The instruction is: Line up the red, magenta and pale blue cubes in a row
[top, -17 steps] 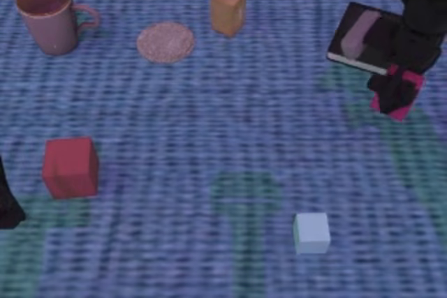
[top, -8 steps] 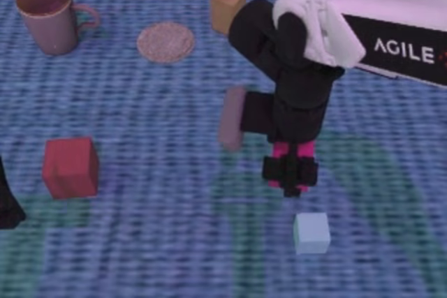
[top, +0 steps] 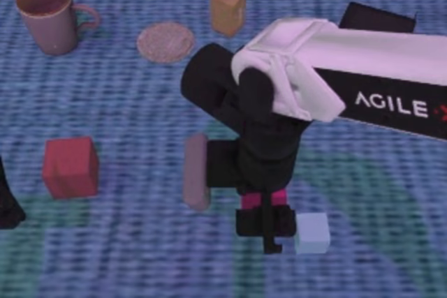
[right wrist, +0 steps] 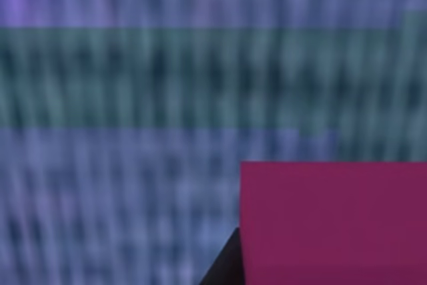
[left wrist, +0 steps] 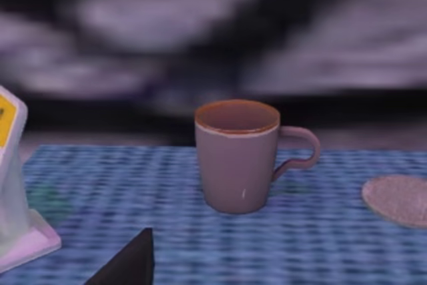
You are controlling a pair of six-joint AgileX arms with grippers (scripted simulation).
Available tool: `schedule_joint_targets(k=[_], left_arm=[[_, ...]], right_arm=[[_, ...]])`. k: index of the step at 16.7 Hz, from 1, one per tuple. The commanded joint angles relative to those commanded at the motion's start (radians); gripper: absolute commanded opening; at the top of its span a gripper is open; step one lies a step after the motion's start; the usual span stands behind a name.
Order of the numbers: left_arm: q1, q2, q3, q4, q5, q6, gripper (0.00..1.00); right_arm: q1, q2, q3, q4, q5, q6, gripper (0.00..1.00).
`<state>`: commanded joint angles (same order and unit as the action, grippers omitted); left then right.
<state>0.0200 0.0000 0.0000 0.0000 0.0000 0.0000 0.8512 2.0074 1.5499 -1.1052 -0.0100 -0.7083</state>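
My right gripper (top: 264, 227) is shut on the magenta cube (top: 264, 199), low over the cloth at the front of the table. It hangs just left of the pale blue cube (top: 311, 233), almost touching it. In the right wrist view the magenta cube (right wrist: 333, 221) fills the lower corner, with one dark finger (right wrist: 223, 268) against its side. The red cube (top: 70, 167) sits alone at the left. My left arm (top: 7, 204) stays parked at the table's left edge.
A pinkish mug (top: 49, 15) stands at the back left, with a round coaster (top: 165, 41) to its right and an orange-tan upright block (top: 228, 8) farther right. A dark flat object (top: 377, 15) lies behind the right arm. Blue cloth covers the table.
The right arm has swung from the back right to the front centre with the magenta cube, ending beside the pale blue cube. Red and pale blue cubes stayed put.
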Motion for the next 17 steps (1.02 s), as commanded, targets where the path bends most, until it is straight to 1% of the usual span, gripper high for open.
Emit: schedule_joint_targets(k=[2, 4, 9, 14, 17], left_arm=[[0.0, 0.0, 0.0, 0.0, 0.0, 0.0, 1.0], [0.0, 0.0, 0.0, 0.0, 0.0, 0.0, 1.0], [0.0, 0.0, 0.0, 0.0, 0.0, 0.0, 1.0], [0.0, 0.0, 0.0, 0.0, 0.0, 0.0, 1.0], [0.0, 0.0, 0.0, 0.0, 0.0, 0.0, 1.0]], right_arm=[[-0.003, 0.005, 0.0, 0.001, -0.001, 0.001, 0.0], [0.0, 0.016, -0.028, 0.038, -0.001, 0.0, 0.0], [0.001, 0.073, -0.146, 0.227, 0.0, 0.005, 0.0], [0.003, 0.085, -0.166, 0.251, 0.001, 0.004, 0.0], [0.003, 0.085, -0.166, 0.251, 0.001, 0.004, 0.23]])
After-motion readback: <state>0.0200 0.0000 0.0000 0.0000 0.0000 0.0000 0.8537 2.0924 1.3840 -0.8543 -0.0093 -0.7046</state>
